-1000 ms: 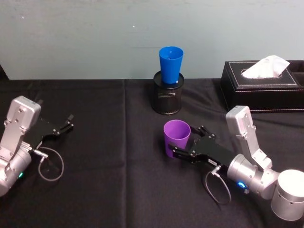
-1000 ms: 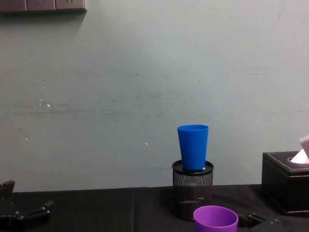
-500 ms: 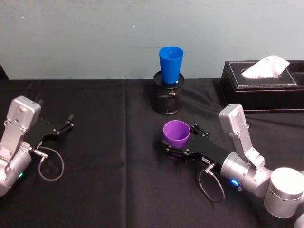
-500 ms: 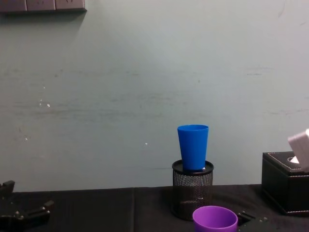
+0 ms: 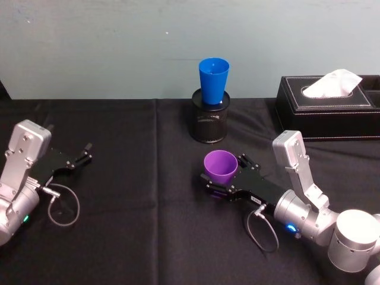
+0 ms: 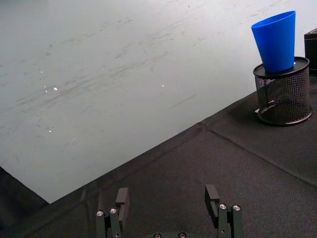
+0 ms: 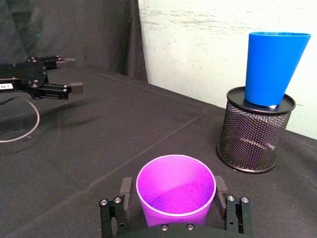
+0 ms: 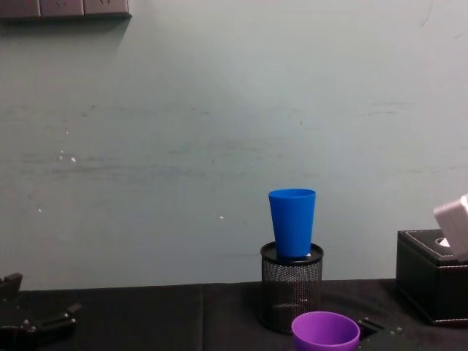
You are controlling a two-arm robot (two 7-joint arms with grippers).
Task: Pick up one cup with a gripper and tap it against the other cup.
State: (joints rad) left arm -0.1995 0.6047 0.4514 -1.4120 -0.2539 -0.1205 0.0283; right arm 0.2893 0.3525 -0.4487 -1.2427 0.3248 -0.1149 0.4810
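1. The right gripper [image 5: 227, 174] lies low over the black-clothed surface [image 5: 136, 202], right of centre and reaching toward the robot's left. Its jaws are spread wide, one on each side of the purple cup [image 5: 220, 166], close to the wall but not clamping it.
2. The purple cup stands upright on the surface, mouth up, between those jaws. In the right wrist view its rim spans almost the whole gap.
3. The blue cup [image 5: 214, 80] sits upright on the closed top of an upturned black mesh pen holder [image 5: 209, 123], farther back toward the wall and well apart from the purple cup.
4. A black tissue box [image 5: 326, 110] with a white tissue sticking out stands at the back right.
5. The left gripper [image 5: 85, 153] rests at the far left of the surface, jaws apart and holding nothing.
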